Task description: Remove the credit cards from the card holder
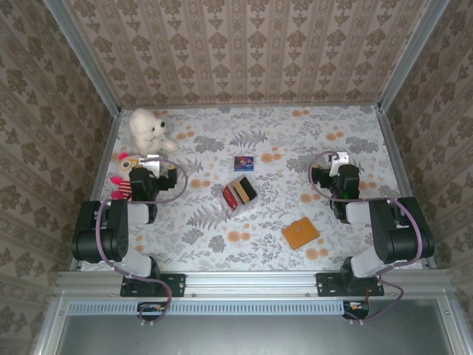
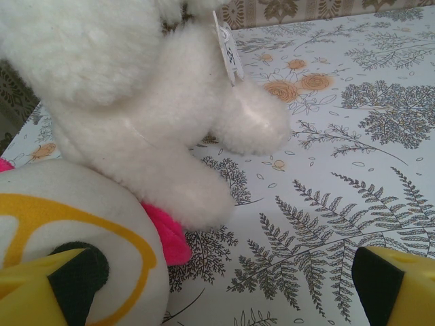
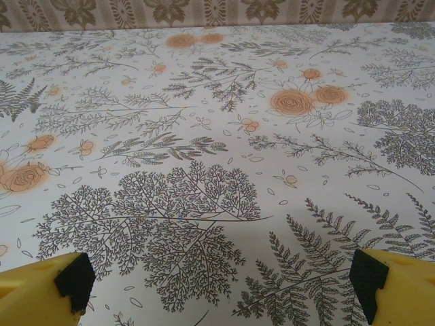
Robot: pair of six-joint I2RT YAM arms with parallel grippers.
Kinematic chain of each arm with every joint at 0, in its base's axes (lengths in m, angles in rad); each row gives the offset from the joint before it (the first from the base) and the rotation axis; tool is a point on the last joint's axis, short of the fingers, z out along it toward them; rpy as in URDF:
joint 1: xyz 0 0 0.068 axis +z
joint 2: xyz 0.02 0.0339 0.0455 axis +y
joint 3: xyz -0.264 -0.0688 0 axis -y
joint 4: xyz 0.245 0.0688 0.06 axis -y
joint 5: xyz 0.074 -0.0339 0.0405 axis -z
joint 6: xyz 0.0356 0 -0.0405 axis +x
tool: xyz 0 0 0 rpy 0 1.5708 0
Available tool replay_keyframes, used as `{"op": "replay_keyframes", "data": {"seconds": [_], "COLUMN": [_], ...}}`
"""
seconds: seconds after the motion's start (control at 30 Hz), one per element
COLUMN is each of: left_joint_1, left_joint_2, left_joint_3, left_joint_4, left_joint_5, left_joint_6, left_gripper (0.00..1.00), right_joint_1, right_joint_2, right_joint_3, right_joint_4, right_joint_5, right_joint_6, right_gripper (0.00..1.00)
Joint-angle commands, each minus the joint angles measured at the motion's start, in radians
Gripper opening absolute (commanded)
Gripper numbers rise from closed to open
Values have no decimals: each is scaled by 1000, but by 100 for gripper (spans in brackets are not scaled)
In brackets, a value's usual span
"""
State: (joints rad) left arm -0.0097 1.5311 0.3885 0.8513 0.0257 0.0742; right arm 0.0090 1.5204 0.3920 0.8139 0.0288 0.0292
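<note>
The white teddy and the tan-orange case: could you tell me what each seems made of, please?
White teddy: soft plush fabric, shown by its fluffy, matte pile. Tan-orange case: possibly leather or imitation, going by its flat, even, matte surface; too small to be sure.

Top external: fixed high, above and behind the arm bases (image 1: 151, 283). It looks steeply down from far enough to take in the whole table (image 1: 222, 244) and its walls.
Left wrist: rides low, close to the table. It faces forward past the left fingers (image 2: 34, 292), with the white plush bear (image 2: 136, 88) right ahead of them.
Right wrist: equally low and close. It faces forward between the right fingers (image 3: 34, 295) to the back wall (image 3: 204, 12).
Shared: the bear appears in the top and left-wrist views, the floral table in all three.
</note>
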Motion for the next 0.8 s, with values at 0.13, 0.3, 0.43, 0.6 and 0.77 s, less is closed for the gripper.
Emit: {"op": "replay_keyframes", "data": {"seconds": [0.13, 0.3, 0.43, 0.6, 0.77], "left_joint_1": [7, 7, 2, -37, -47], "left_joint_2": [-43, -185, -298, -439, -508], "left_joint_3": [-12, -2, 55, 138, 287], "left_joint_4": [20, -132, -350, -640, -972], "left_joint_5": [-102, -104, -130, -142, -84], "left_joint_6": [-64, -71, -129, -231, -452], "left_gripper": [100, 100, 100, 100, 100], "right_joint_1": [-1, -1, 3, 5, 18], "right_joint_2": [-9, -173, -315, -467, -517], "right_joint_3": [-19, 25, 136, 267, 386], "right_joint_4": [90, -119, -446, -852, -1160], "right_joint_5": [22, 52, 76, 105, -25], "right_joint_6": [7, 19, 109, 316, 452], "right_gripper": [100, 100, 100, 100, 100]}}
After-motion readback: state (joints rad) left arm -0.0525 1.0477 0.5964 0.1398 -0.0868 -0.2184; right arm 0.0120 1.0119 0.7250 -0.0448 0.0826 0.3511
